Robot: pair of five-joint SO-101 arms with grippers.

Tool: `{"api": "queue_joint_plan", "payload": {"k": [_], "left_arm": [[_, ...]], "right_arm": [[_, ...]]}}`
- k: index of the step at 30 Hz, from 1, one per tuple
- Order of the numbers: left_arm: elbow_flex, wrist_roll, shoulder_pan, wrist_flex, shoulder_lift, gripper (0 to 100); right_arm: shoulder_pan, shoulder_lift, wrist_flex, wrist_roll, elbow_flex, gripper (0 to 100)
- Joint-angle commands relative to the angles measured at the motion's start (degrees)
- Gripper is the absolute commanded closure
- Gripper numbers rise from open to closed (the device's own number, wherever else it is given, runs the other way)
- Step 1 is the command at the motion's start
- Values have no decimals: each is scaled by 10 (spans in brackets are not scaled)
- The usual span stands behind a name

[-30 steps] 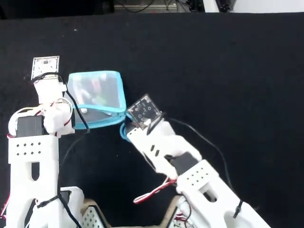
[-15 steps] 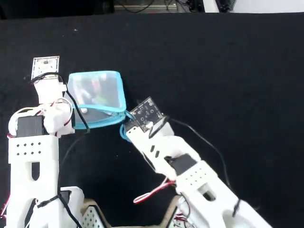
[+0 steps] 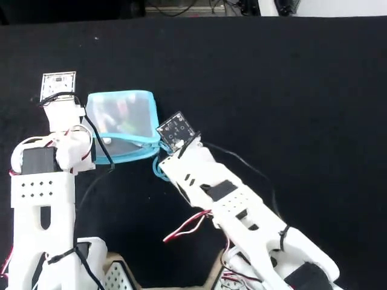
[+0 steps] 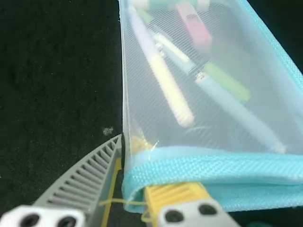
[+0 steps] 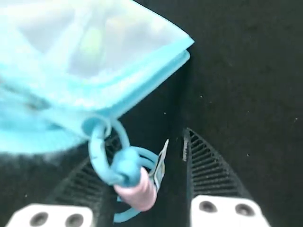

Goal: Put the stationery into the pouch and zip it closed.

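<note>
A teal-edged mesh pouch [image 3: 121, 118] lies on the black table with several pens and markers inside, among them a pale yellow pen [image 4: 165, 80] and a pink marker [image 4: 191, 23]. My left gripper [image 4: 137, 165] is shut on the pouch's teal zipper edge [image 4: 213, 165] at its near left corner. At the pouch's right corner [image 5: 85, 47] a teal ring pull with a pink tag [image 5: 132, 189] hangs between the fingers of my right gripper [image 5: 147, 142], which is open; the ring rests close to one finger [image 5: 80, 184]. From above, that gripper [image 3: 162, 154] sits under its wrist.
Black cloth covers the table [image 3: 290, 90], with wide free room to the right and behind the pouch. The white square just left of the pouch is the camera board on my left wrist. Loose arm cables [image 3: 187, 226] hang near the front edge.
The right arm's wrist has shifted left and toward the pouch's right corner, and its rear links have swung. The left arm and the pouch have stayed put.
</note>
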Motion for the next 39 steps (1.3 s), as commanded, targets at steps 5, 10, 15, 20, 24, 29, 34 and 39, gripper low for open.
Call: {"api": "queue_joint_plan", "payload": {"k": [5, 10, 15, 20, 24, 29, 34, 39], "left_arm": [[-12, -4, -8, 3, 4, 967], [-12, -4, -8, 3, 4, 967], [-11, -4, -8, 3, 4, 967], [-13, -2, -8, 3, 4, 967], [-15, -2, -7, 3, 4, 967], [-26, -1, 9, 4, 4, 967], [-87, 0, 46, 53, 5, 966], [-154, 0, 48, 84, 11, 964]], "right_arm": [[8, -90, -10, -3, 7, 828], [7, -103, -10, -2, 15, 872], [11, -107, -9, -2, 15, 982], [65, -114, 5, 31, -11, 988], [82, -147, 155, 35, -84, 988], [82, -176, 368, 35, -229, 988], [82, -176, 453, 35, -313, 988], [55, -176, 495, 36, -351, 988]]}}
